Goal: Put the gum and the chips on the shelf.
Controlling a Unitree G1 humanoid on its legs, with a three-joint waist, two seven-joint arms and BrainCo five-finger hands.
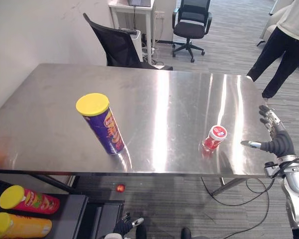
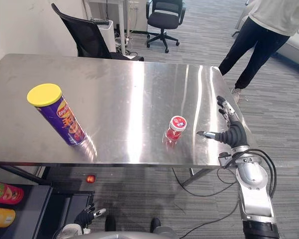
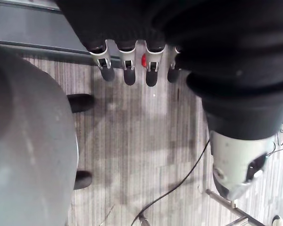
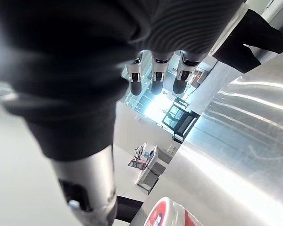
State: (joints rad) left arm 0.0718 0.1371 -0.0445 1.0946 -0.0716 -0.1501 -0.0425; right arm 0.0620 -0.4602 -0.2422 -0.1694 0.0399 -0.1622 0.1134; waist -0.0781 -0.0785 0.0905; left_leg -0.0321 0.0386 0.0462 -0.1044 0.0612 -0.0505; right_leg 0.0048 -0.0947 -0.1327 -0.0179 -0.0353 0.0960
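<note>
A purple chips can [image 1: 102, 124] with a yellow lid stands upright on the left part of the steel table [image 1: 164, 94]. The gum [image 1: 214, 138], a small red bottle with a white lid, stands near the front right edge and also appears in the right wrist view as the gum [image 4: 167, 214]. My right hand [image 1: 276, 138] hovers open at the table's right edge, thumb pointing toward the gum, a short gap from it. My left hand [image 1: 124, 226] hangs open low below the table's front edge, over the floor, its fingers [image 3: 127, 70] straight and holding nothing.
A dark shelf [image 1: 74, 209] at the lower left holds a red can [image 1: 27, 199] and a yellow can [image 1: 17, 226]. A black chair [image 1: 117, 47] stands behind the table, an office chair [image 1: 192, 25] farther back. A person [image 1: 284, 45] stands at the far right. A small red thing [image 1: 120, 188] lies on the floor.
</note>
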